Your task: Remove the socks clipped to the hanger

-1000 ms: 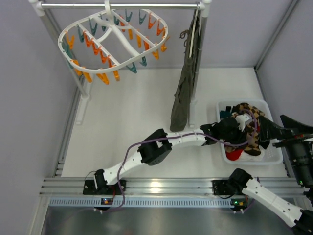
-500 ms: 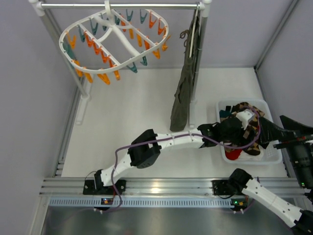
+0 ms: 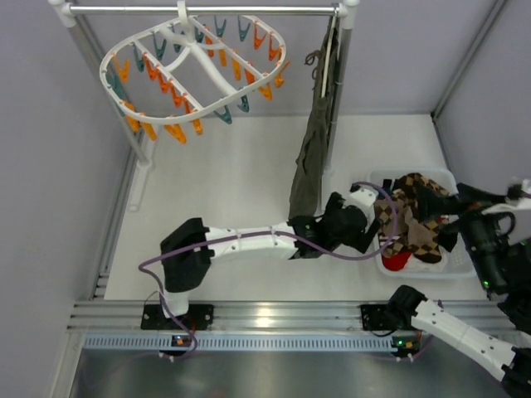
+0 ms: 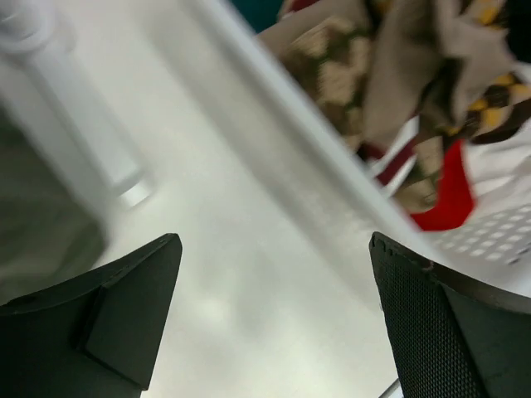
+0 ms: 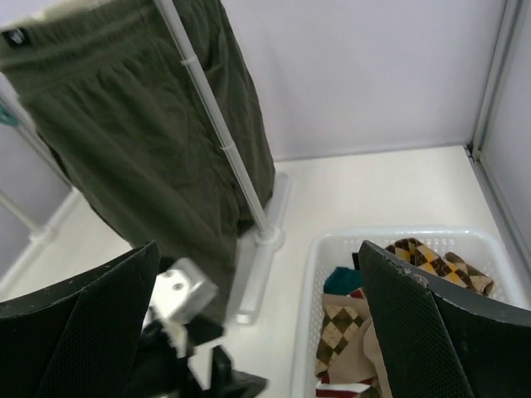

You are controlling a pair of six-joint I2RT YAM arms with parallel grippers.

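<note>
Just left of the white plastic mesh basket (image 3: 452,267), the left gripper (image 3: 372,222) hangs low over the white table (image 3: 232,191) with its jaws spread wide and nothing between them. Its wrist view shows bare table and the basket's blurred rim in the gap.

That is the change. A second earlier this gripper sits over the basket with its jaws almost pressed together, and half a second earlier it is still there with them parted. Now it is drawn back off the basket's left wall. I judge it has let go of a sock and is leaving.

The brown, black and orange argyle socks (image 3: 415,234) lie heaped inside the basket, on top of red and teal cloth. One fold drapes toward the basket's left rim.

The right gripper (image 3: 440,211) reaches in from the basket's right side and sits over the heap, closer in than a second ago. Its jaws are spread too and hold nothing.

The white oval plastic hanger (image 3: 202,65) with orange and teal clips hangs from the metal rail (image 3: 207,10), well apart from the basket toward the far left. No sock shows on any clip I can see, and it swings only slightly between the pictures. A long olive-grey garment (image 3: 311,157) hangs between it and the basket, untouched.

So the socks are off the hanger and in the basket — the task looks done, or nearly so.
</note>
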